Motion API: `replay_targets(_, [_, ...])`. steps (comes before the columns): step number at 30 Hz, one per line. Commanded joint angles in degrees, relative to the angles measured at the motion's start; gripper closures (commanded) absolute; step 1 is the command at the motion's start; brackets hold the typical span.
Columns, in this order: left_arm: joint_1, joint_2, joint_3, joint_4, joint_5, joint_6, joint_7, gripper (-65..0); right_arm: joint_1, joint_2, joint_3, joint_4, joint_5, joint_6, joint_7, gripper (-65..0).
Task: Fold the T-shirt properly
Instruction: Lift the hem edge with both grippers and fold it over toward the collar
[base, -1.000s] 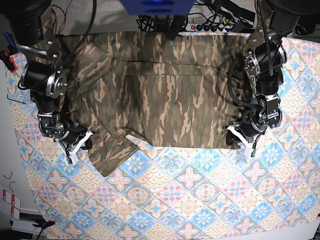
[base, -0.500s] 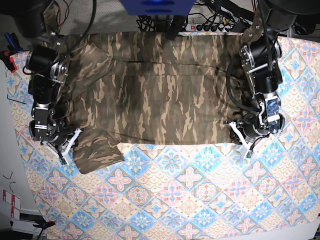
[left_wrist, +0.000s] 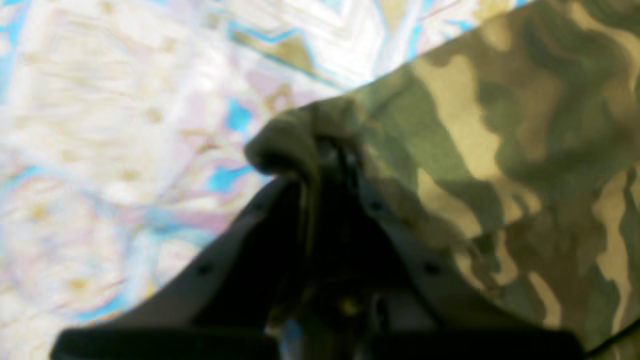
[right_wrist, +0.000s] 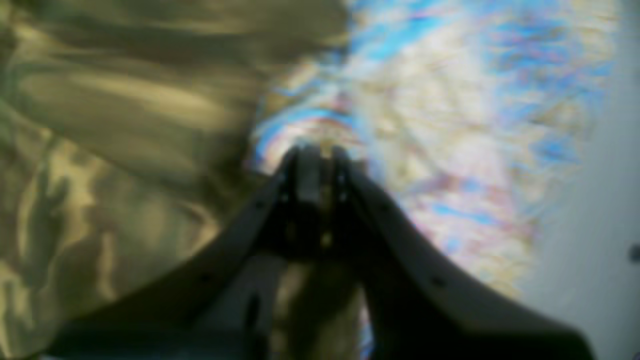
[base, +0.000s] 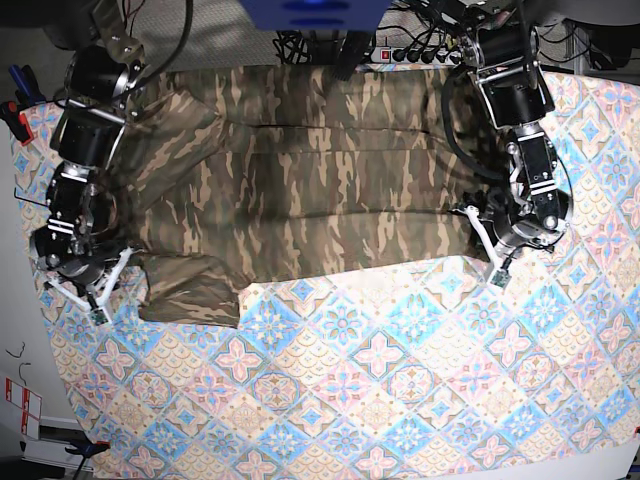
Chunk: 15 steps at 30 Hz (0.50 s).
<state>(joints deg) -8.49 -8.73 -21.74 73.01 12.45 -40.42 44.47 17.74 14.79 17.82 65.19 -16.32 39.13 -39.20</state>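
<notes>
The camouflage T-shirt (base: 320, 180) lies spread across the back half of the tablecloth (base: 400, 380). One sleeve (base: 190, 288) sticks out at its lower left. On the base view's right, my left gripper (base: 483, 248) is shut on the shirt's lower corner. The left wrist view shows that cloth (left_wrist: 500, 150) bunched in a small hump between the closed tips of my left gripper (left_wrist: 330, 150). My right gripper (base: 108, 285) sits at the sleeve's outer edge. In the blurred right wrist view it (right_wrist: 315, 157) is shut, apparently pinching the shirt's (right_wrist: 125, 125) edge.
A power strip with cables (base: 420, 50) and a blue block (base: 315, 12) sit behind the shirt. Red and blue tools (base: 15, 110) lie off the table's left edge. Grey floor (right_wrist: 600, 250) shows past the edge beside my right gripper.
Both grippers have moved outward and toward the back. The sleeve went left with the right gripper and lies flatter. The shirt's right corner and lower hem were drawn back.
</notes>
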Motion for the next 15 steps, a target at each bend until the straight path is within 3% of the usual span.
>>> replay_targets(1, [-0.78,-0.89,-0.37,2.81,-0.18,0.42,0.32,0.0,0.15,1.08,0.77,2.99,0.10,-0.15,-0.67,-3.0])
replay_targets(5, [1.06,-0.89,-0.46,7.82,-0.18,0.42,2.70,0.0,-3.01,0.99,2.00,10.02,0.10,0.87,-5.33,-3.0])
replay_targets(11, [1.85,-0.89,-0.29,8.53,-0.10,0.42,2.87,0.0,-4.51,-0.06,3.23,12.57,0.01,0.87,-6.29,-3.8])
replay_targets(15, [1.85,-0.81,-0.37,8.53,-0.10,0.42,2.87,0.0,-4.51,-0.15,-1.43,12.22,-0.17,0.87,-6.47,-14.8])
